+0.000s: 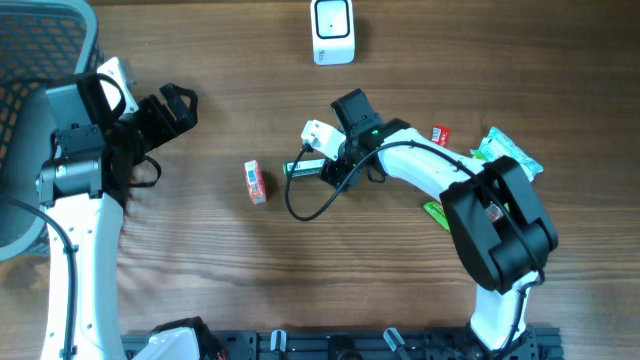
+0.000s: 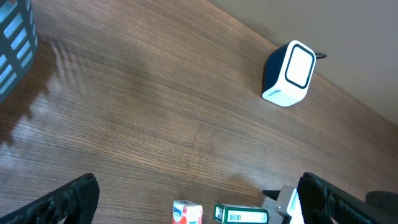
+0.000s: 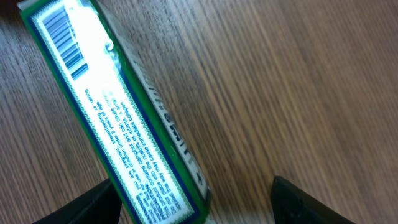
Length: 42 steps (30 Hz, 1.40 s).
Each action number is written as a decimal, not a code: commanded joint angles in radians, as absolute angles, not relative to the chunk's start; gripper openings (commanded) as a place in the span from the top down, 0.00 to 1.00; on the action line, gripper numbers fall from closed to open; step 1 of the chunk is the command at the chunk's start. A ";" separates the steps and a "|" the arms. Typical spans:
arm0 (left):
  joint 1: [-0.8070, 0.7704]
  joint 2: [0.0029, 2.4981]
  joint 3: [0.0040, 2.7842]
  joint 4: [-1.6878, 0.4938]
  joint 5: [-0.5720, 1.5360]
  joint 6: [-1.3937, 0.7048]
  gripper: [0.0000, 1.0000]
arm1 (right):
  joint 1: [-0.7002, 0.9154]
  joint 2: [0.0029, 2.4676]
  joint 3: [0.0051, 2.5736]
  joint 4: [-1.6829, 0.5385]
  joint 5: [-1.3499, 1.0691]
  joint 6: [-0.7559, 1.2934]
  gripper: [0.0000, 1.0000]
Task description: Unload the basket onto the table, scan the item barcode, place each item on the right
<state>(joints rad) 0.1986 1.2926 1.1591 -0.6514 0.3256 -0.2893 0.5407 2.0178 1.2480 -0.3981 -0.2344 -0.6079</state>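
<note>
Two claws stand wide: left claw [image 2: 198, 180] holding nothing, right claw [image 3: 193, 185] straddling a green box [image 3: 112, 106], mostly hidden overhead; orange carton [image 1: 255, 183] nearby, barcode scanner [image 1: 333, 30] well apart.

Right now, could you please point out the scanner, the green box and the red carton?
scanner [image 1: 333, 30], overhead view, its white top face.
green box [image 3: 115, 124], right wrist view, its printed white face.
red carton [image 1: 255, 182], overhead view, its middle.

other goods lying about

a small red-and-white carton [image 1: 256, 183] is laid on the wooden table [image 1: 200, 280], left of centre. a red packet [image 1: 441, 134] and a green-and-white pouch [image 1: 512, 158] are seen near the right edge. a mesh basket [image 1: 35, 45] is set at the far left corner.
</note>
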 commanded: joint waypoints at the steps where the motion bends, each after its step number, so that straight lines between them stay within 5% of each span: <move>1: 0.203 1.296 1.173 -0.648 0.320 -0.273 0.00 | 0.544 1.910 1.251 -0.398 -0.226 -0.620 0.23; 11: 0.203 1.296 1.173 -0.648 0.320 -0.273 0.00 | 0.544 1.859 1.250 -0.456 -0.344 -0.499 0.30; 13: 0.203 1.296 1.173 -0.648 0.320 -0.272 0.00 | 0.545 1.859 1.248 -0.480 -0.364 -0.460 0.46; 16: 0.203 1.296 1.173 -0.648 0.320 -0.273 0.00 | 0.544 1.859 1.232 -0.487 -0.365 -0.461 0.57; 18: 0.203 1.296 1.173 -0.648 0.320 -0.272 0.00 | 0.545 1.859 1.217 -0.489 -0.365 -0.438 0.83; 20: 0.203 1.296 1.173 -0.648 0.320 -0.273 0.00 | 0.545 1.859 1.208 -0.494 -0.366 -0.387 0.90; 42: 0.203 1.296 1.173 -0.648 0.320 -0.273 0.00 | 0.606 1.915 1.151 -0.407 -0.381 -0.279 0.92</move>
